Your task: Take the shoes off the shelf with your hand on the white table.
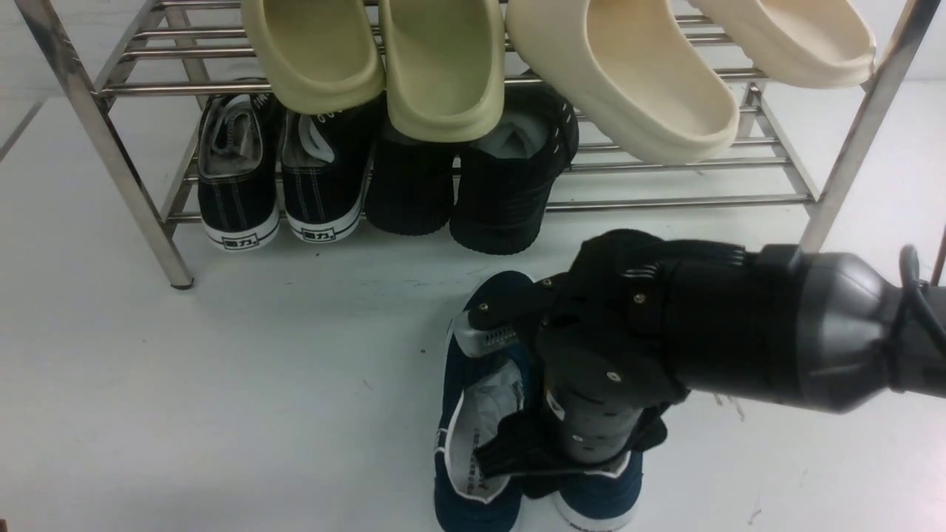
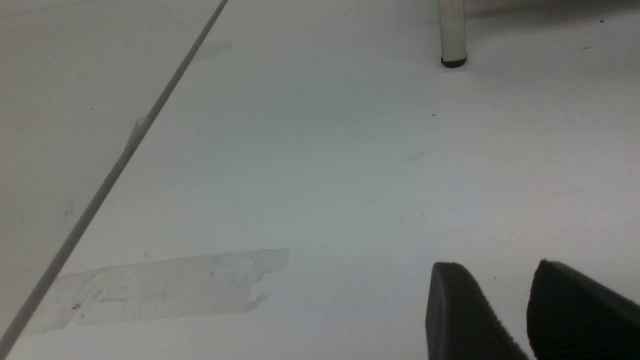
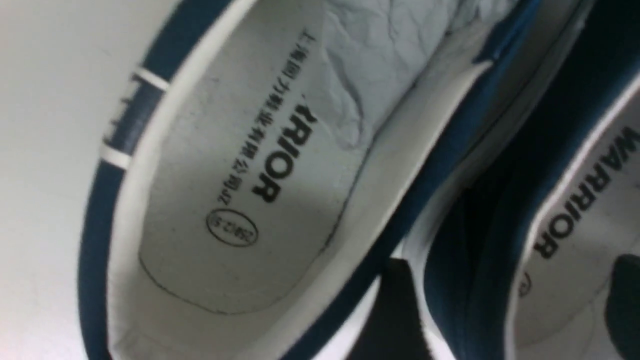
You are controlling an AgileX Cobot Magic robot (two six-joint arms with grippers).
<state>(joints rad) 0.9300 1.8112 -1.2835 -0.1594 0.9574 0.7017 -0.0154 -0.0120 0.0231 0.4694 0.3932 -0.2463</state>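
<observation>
The two navy-blue shoes (image 1: 473, 414) with white soles stand side by side on the white table (image 1: 222, 384), in front of the steel shelf (image 1: 133, 185). My right gripper (image 1: 562, 458), a bulky black hand, is directly over them. In the right wrist view the "WARRIOR" insoles (image 3: 240, 165) show. The right gripper (image 3: 505, 310) is open and straddles the inner side wall of one shoe. One finger (image 3: 390, 315) is between the shoes and the other is inside that shoe. My left gripper (image 2: 497, 280) is open and empty over bare table.
On the shelf's lower tier are black lace-up sneakers (image 1: 240, 177) and all-black shoes (image 1: 510, 192). On the upper tier are yellow-green slides (image 1: 443, 66) and cream slides (image 1: 635, 89). A shelf leg (image 2: 452, 35) and a tape patch (image 2: 165, 290) show near the left gripper.
</observation>
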